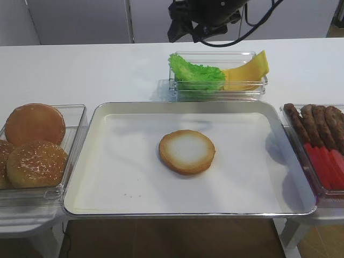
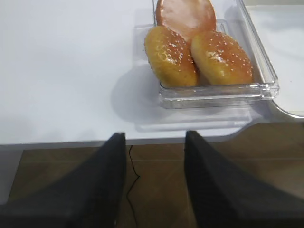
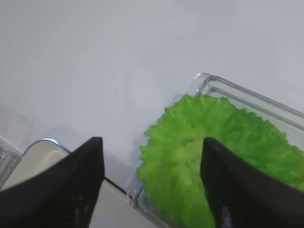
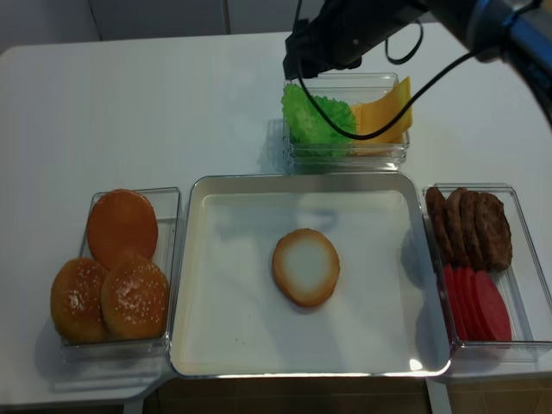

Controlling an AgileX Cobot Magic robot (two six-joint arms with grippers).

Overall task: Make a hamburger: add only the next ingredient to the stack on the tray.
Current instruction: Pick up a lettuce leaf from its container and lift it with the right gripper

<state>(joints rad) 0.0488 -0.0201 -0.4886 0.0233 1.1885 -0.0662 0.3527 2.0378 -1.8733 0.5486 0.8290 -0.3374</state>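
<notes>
- Up at the far side of the white table [image 1: 80,64], the right gripper [image 3: 151,183] hangs above the clear box [image 4: 347,148] that holds the lettuce leaf [image 4: 312,119], its two black fingers [image 3: 61,190] spread wide with nothing between them.
- From the right wrist view, the lettuce leaf lies in the near end of that box, ruffled and bright green, with one finger over its right part and the other finger off to the left, outside the box wall.
- Yellow cheese slices [image 4: 382,112] lean in the same box, just beside the leaf on its right.
- On the silver tray [image 1: 102,161], the bun bottom [image 1: 187,151] lies flat near the middle of the white paper, pale cut face up, with nothing on top of it.
- Left of the tray, a clear box [image 1: 75,115] holds sesame-seeded bun tops [image 1: 36,164] and one smooth brown bun [image 1: 35,123], all touching one another.
- Right of the tray, another clear box [image 4: 517,194] holds brown patties [image 4: 470,228] at the far end and red slices [image 4: 477,306] at the near end.
- Low in the left wrist view, the left gripper [image 2: 155,183] sits off the table's near edge, close to the bun box, its dark fingers [image 2: 95,190] parted and empty.
</notes>
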